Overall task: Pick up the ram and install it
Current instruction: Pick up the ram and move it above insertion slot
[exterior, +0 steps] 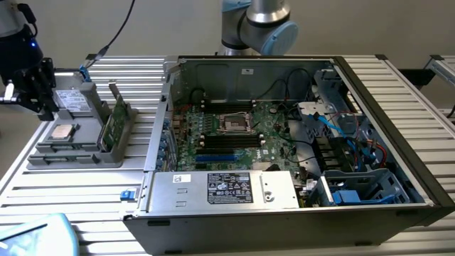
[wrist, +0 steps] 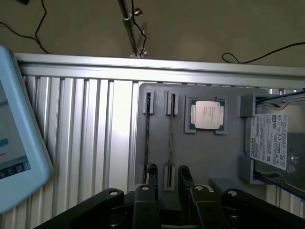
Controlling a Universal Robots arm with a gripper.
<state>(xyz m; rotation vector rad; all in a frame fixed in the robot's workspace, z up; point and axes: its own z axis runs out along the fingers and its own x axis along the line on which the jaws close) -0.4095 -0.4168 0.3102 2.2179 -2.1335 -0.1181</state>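
Note:
The ram (exterior: 115, 124) is a thin green stick standing on edge in a slot of the grey parts tray (exterior: 85, 154), at the exterior view's left. In the wrist view I see it edge-on as a narrow strip (wrist: 171, 138), with a second thin strip (wrist: 147, 138) in the neighbouring slot. My gripper (exterior: 39, 106) hangs above the tray's far left end, apart from the ram. Its black fingers (wrist: 183, 174) stand apart, with nothing held; the gripper (wrist: 167, 174) is open.
The tray also carries a square silver processor (wrist: 207, 114) and a grey drive with a white label (wrist: 269, 140). An open computer case (exterior: 398, 208) with its motherboard (exterior: 235, 133) and black memory slots (exterior: 231, 140) lies to the tray's right. A blue-edged tablet (wrist: 14, 143) lies beside the tray.

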